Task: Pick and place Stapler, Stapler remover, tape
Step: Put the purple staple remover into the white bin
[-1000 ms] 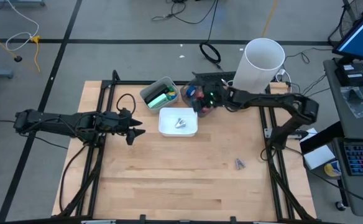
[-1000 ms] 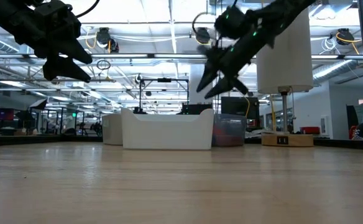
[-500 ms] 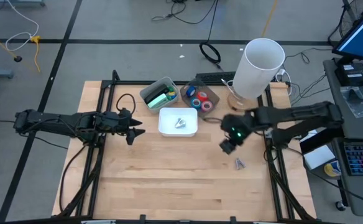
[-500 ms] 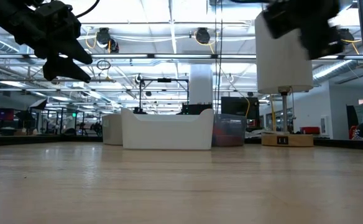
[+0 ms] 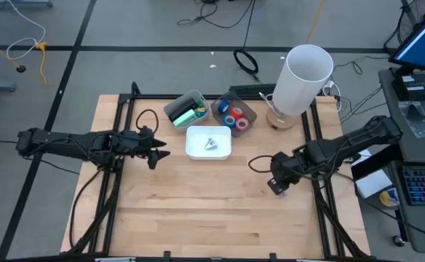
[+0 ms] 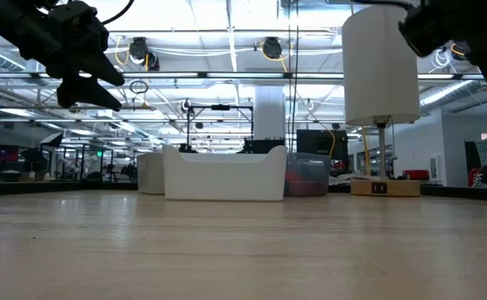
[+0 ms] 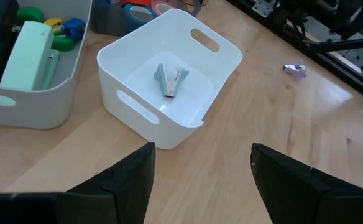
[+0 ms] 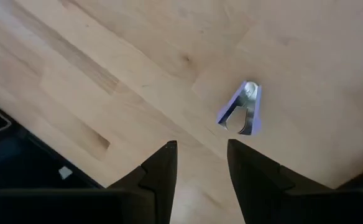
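Observation:
A small metal staple remover (image 8: 243, 109) lies flat on the bare wood. My right gripper (image 8: 200, 152) hovers well above it, open and touching nothing; in the high view the right gripper (image 5: 275, 186) covers it. A second staple remover (image 7: 171, 79) lies in the white bin (image 5: 209, 151). The pale green stapler (image 5: 187, 115) lies in the grey bin (image 5: 170, 108). Blue, red and pink tape rolls (image 5: 234, 116) sit in the clear bin (image 5: 250, 111). My left gripper (image 5: 160, 155) waits open, left of the white bin and above the table.
A tall white cylinder (image 5: 303, 76) stands on a wooden base at the table's far right corner. The three bins line the far middle of the table. Black frame rails (image 5: 322, 196) run along the left and right edges. Bare wood (image 5: 198, 211) fills the near half.
My right gripper has swung away from the clear tape bin toward the table's near right, stopping over the staple remover lying on the wood. The left arm has kept still.

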`<state>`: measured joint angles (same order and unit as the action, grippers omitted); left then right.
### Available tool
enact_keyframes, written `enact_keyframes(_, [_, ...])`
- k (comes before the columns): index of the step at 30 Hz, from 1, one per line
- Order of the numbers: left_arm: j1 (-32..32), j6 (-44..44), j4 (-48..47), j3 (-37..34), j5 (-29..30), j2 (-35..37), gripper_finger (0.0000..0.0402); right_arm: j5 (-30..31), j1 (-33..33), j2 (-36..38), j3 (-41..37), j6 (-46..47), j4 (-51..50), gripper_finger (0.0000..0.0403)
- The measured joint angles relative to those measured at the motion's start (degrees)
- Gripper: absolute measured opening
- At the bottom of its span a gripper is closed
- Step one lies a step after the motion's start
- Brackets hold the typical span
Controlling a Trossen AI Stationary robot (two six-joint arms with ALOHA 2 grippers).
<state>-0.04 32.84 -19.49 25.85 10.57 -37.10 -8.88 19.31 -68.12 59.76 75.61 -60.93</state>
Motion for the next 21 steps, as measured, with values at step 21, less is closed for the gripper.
enact_keyframes(21, [0.00,0.95,0.00,0.00,0.02,-0.02,0.0262,-7.70,1.44,-0.02,-26.23,10.74,30.97,0.0132])
